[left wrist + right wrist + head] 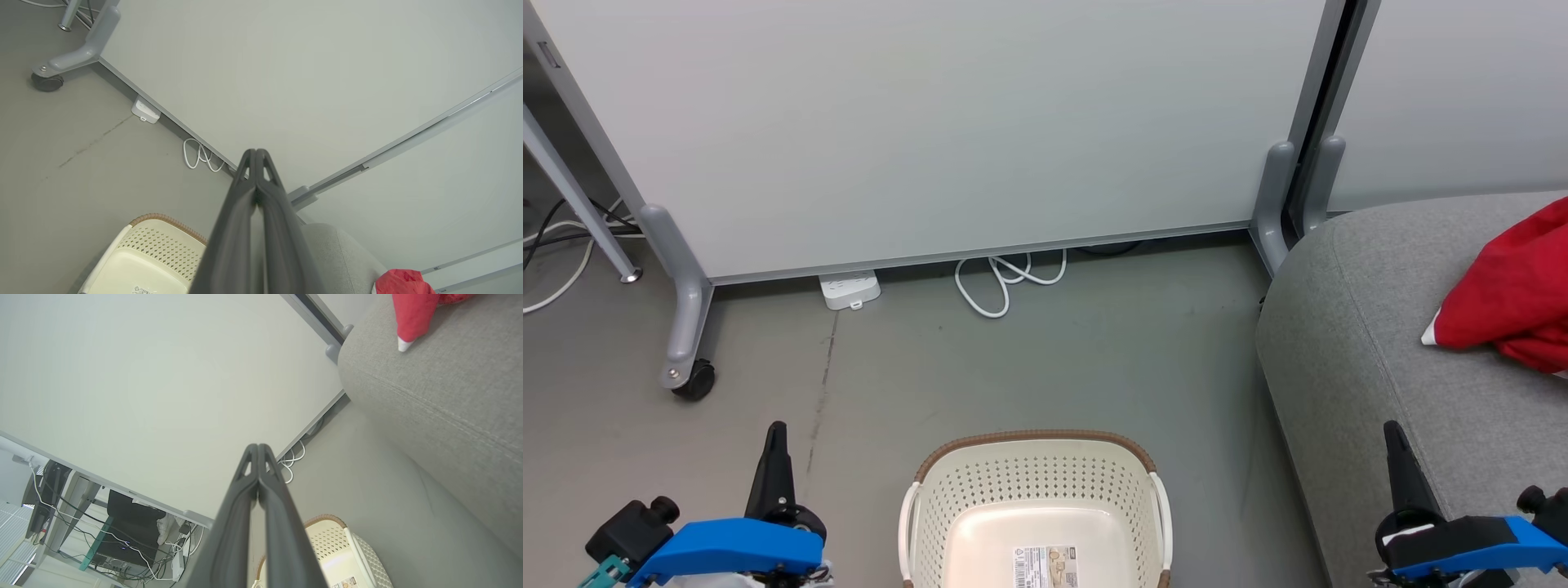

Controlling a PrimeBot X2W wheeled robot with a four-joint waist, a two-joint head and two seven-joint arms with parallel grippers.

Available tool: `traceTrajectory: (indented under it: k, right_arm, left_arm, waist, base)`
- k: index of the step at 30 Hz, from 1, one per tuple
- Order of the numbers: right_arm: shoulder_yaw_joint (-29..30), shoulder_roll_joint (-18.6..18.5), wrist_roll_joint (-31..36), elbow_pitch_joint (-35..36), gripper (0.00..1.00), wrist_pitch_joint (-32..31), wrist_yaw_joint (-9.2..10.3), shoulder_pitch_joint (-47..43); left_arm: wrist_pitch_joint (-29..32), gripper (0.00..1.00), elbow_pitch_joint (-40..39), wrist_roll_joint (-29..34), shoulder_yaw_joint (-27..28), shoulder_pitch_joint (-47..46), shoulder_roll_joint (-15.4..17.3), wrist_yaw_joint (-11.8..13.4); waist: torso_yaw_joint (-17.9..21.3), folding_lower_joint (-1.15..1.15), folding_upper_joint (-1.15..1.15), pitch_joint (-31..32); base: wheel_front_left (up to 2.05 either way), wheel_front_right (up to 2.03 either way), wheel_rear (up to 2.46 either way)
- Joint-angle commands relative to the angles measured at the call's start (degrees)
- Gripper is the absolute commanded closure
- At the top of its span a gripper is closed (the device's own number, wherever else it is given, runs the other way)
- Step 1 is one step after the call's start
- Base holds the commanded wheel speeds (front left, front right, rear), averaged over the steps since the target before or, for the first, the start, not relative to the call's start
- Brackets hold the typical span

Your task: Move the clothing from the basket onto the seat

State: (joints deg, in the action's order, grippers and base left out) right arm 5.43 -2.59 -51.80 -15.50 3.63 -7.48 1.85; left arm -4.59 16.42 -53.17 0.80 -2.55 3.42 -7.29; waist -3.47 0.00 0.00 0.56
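Shut right hand (pixel 258 446), in its wrist view, fronts tangled cables (pixel 122 543) behind partition (pixel 163 396).

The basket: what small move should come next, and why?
Probably tilt the head down to check the basket: its visible floor holds just a paper label, its near part is cut off, red clothing lies on the seat, and the left end effector and right end effector are shut, holding nothing.

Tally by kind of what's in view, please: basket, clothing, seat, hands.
basket: 1, no clothing visible in it
seat: 1
red clothing heap: 1, lying on the seat; garment count unclear
hands: 2, left hand and right hand, both shut
total: 5
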Motion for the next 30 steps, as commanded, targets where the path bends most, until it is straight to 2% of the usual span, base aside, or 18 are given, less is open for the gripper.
traceTrajectory:
  k: [1,30]
  right_arm:
    - [0.2,-0.3,-2.4,0.8,1.00,-0.5,-0.02,1.7]
    - [0.6,-0.4,-19.7,1.2,1.00,-5.0,-0.02,3.1]
  left_arm:
    - [0.6,1.00,-0.9,-2.4,0.3,-1.7,0.4,-0.1]
    - [5.0,1.00,-1.7,-19.5,2.3,-2.8,0.4,-0.2]
  waist:
    - [0.1,0.00,0.00,0.0]
    - [1.4,0.00,0.00,-0.3]
  base:
    - [0.00,0.00,0.00]
    - [0.00,0.00,0.00]
